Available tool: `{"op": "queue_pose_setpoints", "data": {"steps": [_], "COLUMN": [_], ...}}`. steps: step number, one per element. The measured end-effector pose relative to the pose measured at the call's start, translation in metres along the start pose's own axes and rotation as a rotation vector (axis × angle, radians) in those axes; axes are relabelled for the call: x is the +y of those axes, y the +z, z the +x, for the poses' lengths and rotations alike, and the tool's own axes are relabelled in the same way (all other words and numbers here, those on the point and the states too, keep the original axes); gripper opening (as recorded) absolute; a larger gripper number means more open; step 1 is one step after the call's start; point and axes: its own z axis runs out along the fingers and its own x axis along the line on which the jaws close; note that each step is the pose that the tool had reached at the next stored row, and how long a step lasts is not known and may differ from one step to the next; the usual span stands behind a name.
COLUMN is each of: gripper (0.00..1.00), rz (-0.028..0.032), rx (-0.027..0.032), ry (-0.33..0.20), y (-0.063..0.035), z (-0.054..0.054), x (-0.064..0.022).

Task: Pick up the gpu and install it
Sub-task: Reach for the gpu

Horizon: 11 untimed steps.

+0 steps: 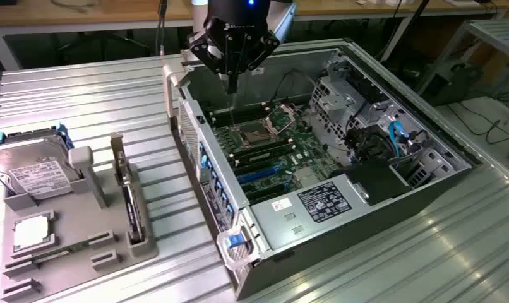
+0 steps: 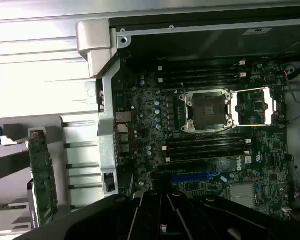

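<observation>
While my gripper hangs over the far end of the computer case, fingers pinched together on nothing | gpu stands on edge in the gray holder at the exterior view's left | risk: descending closed, I'd knock the card askew.

- the gpu is a thin flat card standing upright on its long edge in a slot of the grey holder, at the exterior view's left
- green circuit-board face; silver bracket at its far end
- well apart from the open computer case, nothing touching it
</observation>
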Motion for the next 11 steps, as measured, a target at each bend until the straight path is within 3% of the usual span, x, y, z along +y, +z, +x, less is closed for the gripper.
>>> {"op": "queue_pose_setpoints", "data": {"steps": [11], "gripper": [0.11], "rz": [0.0000], "rx": [0.0000], "ry": [0.000], "y": [-0.0002], "z": [0.0090], "x": [-0.0008]}}
